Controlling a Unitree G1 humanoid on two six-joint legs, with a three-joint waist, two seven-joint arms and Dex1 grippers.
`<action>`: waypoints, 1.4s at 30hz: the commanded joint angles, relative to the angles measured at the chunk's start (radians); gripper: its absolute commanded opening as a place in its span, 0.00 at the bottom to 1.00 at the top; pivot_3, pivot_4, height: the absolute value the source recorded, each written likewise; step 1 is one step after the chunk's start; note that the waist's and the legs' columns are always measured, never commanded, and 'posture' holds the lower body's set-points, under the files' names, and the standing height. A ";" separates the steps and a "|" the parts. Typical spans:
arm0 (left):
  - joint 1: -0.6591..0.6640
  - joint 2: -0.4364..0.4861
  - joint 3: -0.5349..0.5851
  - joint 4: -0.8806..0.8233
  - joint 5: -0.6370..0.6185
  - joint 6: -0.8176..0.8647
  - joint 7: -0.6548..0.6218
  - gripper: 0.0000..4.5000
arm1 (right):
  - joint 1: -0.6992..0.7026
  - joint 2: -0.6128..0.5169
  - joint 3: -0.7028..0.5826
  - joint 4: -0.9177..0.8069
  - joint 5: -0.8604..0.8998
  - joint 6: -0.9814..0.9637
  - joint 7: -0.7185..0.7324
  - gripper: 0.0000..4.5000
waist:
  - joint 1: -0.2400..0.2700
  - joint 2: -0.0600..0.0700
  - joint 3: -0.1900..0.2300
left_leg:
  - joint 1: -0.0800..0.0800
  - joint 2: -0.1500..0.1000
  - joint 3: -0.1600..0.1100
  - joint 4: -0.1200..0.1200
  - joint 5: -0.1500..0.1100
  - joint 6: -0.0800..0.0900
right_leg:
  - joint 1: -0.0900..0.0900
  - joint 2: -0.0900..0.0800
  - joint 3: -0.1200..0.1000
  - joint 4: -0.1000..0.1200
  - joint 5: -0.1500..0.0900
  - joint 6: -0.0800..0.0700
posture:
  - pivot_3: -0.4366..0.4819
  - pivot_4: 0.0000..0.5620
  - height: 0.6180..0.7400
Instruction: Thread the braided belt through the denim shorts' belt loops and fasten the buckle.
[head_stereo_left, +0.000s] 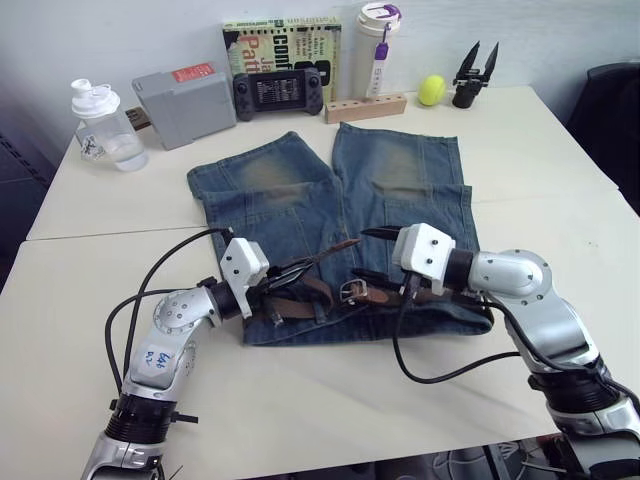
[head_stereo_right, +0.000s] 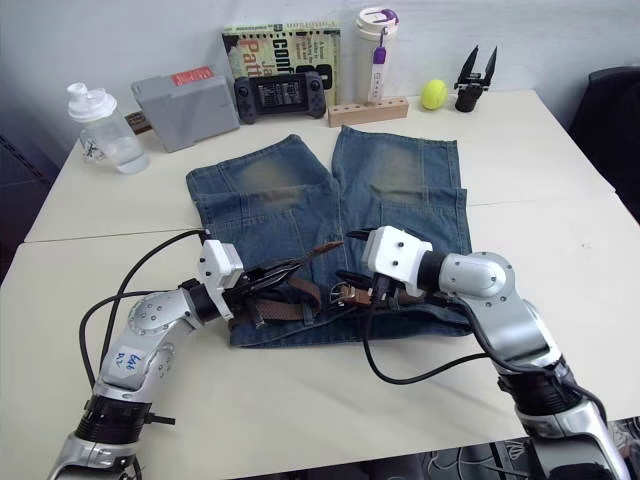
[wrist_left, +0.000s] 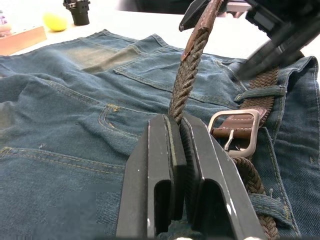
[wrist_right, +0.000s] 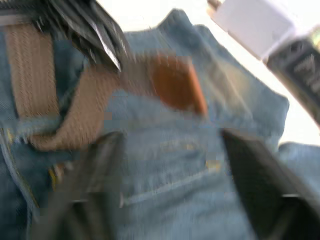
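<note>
Pinching woven brown braided belt (wrist_left: 187, 75) — left gripper (wrist_left: 177, 131), faded denim shorts (head_stereo_left: 300, 200)

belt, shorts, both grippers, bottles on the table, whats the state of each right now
braided belt: along the waistband, free end lifted
buckle: unfastened, lying flat on the denim
denim shorts: spread flat on the table
left gripper: shut on the belt's free end
right gripper: open, over the waistband
shaker bottle: upright, lid on
white tumbler: upright, lid on

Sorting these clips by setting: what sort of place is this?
Probably an office or lab test bench: pale table holding denim shorts and unrelated props, a handheld game console, shaker bottle and spare gripper.
</note>
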 joint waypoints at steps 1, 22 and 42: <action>0.007 -0.013 0.021 -0.033 -0.008 0.003 0.021 0.00 | 0.108 -0.062 0.012 -0.073 -0.013 0.001 0.039 0.99 | 0.006 0.000 0.000 | 0.000 0.000 0.000 0.000 0.000 0.000 | 0.000 0.000 0.000 0.000 0.000 0.000 | 0.48 0.27 0.84; -0.008 0.004 0.063 -0.087 -0.048 0.084 0.020 0.00 | 0.174 0.017 0.056 -0.032 -0.156 0.060 -0.116 0.43 | 0.000 -0.001 0.000 | 0.002 0.000 0.000 0.001 0.000 0.000 | 0.003 0.000 0.001 0.001 0.000 0.000 | 0.48 0.27 0.84; 0.065 0.121 0.039 -0.181 -0.068 0.135 -0.095 0.00 | 0.089 0.102 -0.047 -0.170 0.051 0.498 -0.171 0.03 | -0.005 -0.001 0.000 | -0.001 0.000 0.000 0.001 0.000 0.000 | -0.001 0.000 0.001 0.001 0.000 0.000 | 0.48 0.27 0.84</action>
